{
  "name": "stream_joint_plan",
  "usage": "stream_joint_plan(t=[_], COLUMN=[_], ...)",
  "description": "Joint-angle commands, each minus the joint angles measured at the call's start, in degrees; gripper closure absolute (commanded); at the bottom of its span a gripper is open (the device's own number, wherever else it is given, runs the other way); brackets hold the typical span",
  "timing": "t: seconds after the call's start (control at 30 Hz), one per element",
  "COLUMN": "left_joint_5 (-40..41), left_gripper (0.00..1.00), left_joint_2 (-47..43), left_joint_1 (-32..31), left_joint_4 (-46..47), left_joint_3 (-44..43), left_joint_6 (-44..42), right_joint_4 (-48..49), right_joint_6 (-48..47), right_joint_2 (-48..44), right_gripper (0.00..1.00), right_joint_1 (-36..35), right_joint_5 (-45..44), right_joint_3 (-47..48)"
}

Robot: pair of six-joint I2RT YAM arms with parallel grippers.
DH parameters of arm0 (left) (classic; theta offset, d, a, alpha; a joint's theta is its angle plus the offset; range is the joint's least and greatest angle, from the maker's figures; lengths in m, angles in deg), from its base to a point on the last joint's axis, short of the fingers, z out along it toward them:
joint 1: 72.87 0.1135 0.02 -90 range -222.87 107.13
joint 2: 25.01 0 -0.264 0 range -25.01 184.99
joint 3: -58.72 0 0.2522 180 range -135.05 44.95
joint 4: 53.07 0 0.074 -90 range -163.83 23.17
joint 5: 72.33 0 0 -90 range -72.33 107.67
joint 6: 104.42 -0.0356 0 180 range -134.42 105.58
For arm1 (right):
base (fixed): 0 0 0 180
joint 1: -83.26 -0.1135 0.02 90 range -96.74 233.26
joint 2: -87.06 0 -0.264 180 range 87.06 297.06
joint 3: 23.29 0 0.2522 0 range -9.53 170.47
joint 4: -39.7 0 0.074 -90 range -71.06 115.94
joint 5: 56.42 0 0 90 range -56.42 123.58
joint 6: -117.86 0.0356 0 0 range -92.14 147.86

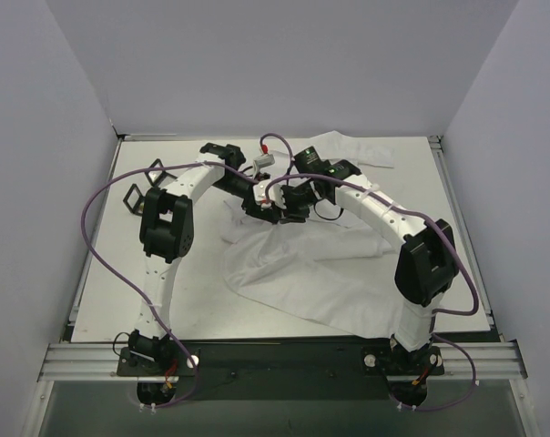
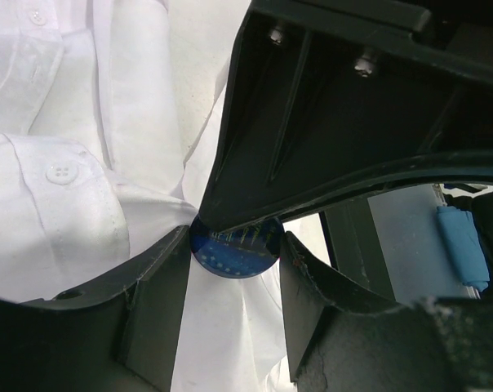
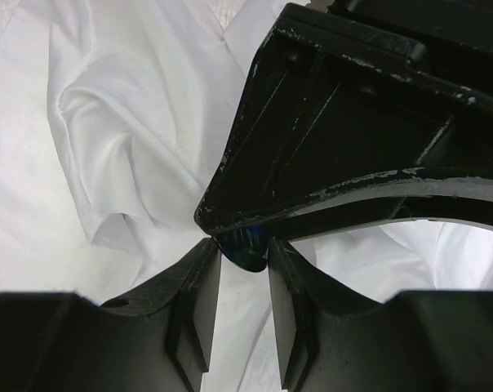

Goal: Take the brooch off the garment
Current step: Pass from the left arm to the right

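The garment (image 1: 302, 264) is a large white shirt, crumpled across the middle of the table. Its buttoned cuff (image 2: 63, 175) shows in the left wrist view. The brooch (image 2: 233, 255) is a small round dark-blue disc held in the air. My left gripper (image 2: 234, 234) has a fingertip against each side of the disc. My right gripper (image 3: 242, 242) comes from the opposite side, and its narrow jaws are closing on the same brooch (image 3: 246, 251), seen edge-on. Both grippers meet above the shirt's upper part, left (image 1: 262, 206) and right (image 1: 293, 202). Each gripper's black body hides the brooch's upper half from the other's camera.
The white table (image 1: 120, 291) has grey walls on three sides. Black frame-like pieces (image 1: 140, 189) lie at the back left. A white connector (image 1: 264, 162) with purple cable hangs over the back centre. A blue object (image 2: 463, 245) shows at the right of the left wrist view.
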Motion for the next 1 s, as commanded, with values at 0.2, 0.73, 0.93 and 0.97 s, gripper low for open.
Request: stream_joint_plan(t=[0.2,0.73,0.93,0.97], left_joint_5=[-3.2,-3.3,0.8,1.0], left_gripper=[0.54,0.34,0.30,0.29], left_joint_2=[-3.3,-3.9,-7.1,-7.8], left_joint_1=[-0.3,2.3,4.8,4.8], left_joint_4=[-13.6,-13.8,-13.6,-13.6], left_joint_3=[0.1,-1.8,-2.3,-1.9], left_joint_6=[-1.8,-1.2,-0.9,-0.9], right_joint_4=[-1.7,-3.2,-10.9,-12.0], right_joint_6=[-1.6,1.8,4.7,6.1], right_joint_2=[0.2,-0.2,-1.2,-0.6], right_gripper=[0.88,1.00,1.00,1.00], right_joint_1=[-0.6,-1.0,-1.5,-1.6], right_joint_5=[0.4,-3.1,-9.4,-11.1], right_joint_3=[0.5,0.9,3.9,4.7])
